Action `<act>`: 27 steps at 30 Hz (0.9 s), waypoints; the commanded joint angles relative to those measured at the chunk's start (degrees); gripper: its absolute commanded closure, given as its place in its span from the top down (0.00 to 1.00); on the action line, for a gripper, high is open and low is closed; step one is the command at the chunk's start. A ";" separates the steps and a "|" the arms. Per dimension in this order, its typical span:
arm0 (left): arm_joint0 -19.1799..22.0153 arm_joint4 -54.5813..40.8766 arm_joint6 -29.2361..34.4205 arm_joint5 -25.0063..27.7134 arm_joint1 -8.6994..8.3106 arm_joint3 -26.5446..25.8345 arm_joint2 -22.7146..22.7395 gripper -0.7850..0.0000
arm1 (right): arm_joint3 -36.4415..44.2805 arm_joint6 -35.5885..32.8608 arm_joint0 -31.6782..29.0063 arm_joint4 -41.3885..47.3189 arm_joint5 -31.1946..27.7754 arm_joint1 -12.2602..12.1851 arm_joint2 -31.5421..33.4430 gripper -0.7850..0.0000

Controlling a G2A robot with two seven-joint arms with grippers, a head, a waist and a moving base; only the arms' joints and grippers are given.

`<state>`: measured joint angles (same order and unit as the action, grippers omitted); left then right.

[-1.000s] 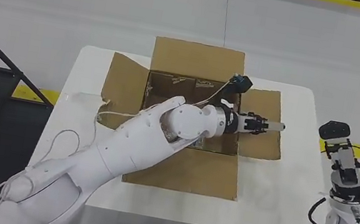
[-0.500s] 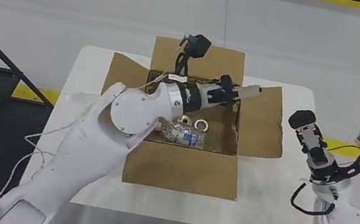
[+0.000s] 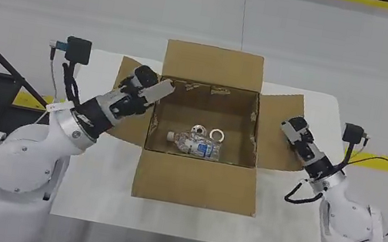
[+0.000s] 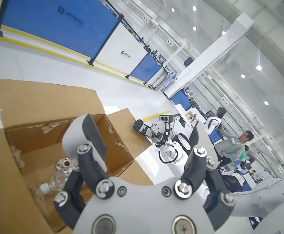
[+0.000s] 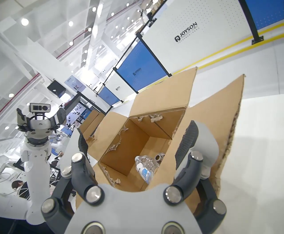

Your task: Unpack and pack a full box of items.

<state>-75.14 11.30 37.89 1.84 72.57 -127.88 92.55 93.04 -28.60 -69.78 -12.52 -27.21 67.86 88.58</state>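
"On the white table (image 3: 279, 214), dead centre, I've got the cardboard box (image 3: 194, 184) open, all four flaps splayed out. Plastic water bottle (image 3: 193, 146) is lying on its side on the box floor, and two metal rings (image 3: 216, 134) sit just beside it toward twelve o'clock."

"Copy. Where's your left gripper?"

"Left gripper (image 3: 151, 88) hangs above the nine o'clock flap, up near its ten o'clock corner, pointing in at the box. Fingers (image 4: 94, 135) spread wide, nothing between them."

"And the right?"

"Right gripper (image 3: 291, 128) is over the three o'clock flap, aimed at the box too. Its fingers (image 5: 188, 137) are wide apart as well, empty. I'm looking straight between them at the bottle down inside."

"Anything touching the cardboard?"

"No, neither one touches its flap."
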 commanded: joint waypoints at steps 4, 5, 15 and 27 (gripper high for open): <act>-5.41 -3.70 -1.73 3.69 -0.33 -1.39 5.88 1.00 | -1.16 0.05 0.21 -0.73 3.51 0.03 -1.43 1.00; -5.93 -4.06 -1.65 4.15 -0.40 -1.57 6.51 1.00 | -1.30 -0.05 0.31 -0.73 3.91 0.05 -1.82 1.00; -7.09 -5.47 -1.70 5.86 -0.72 -1.98 8.15 1.00 | -2.29 -3.07 1.47 0.43 6.34 0.12 -5.35 1.00; -7.09 -5.47 -1.70 5.86 -0.72 -1.98 8.15 1.00 | -3.49 -4.20 3.26 0.61 7.86 0.22 -8.58 1.00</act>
<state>-82.24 5.84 36.19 7.70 71.85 -129.86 100.70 89.61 -32.77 -66.65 -11.92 -19.34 68.07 80.21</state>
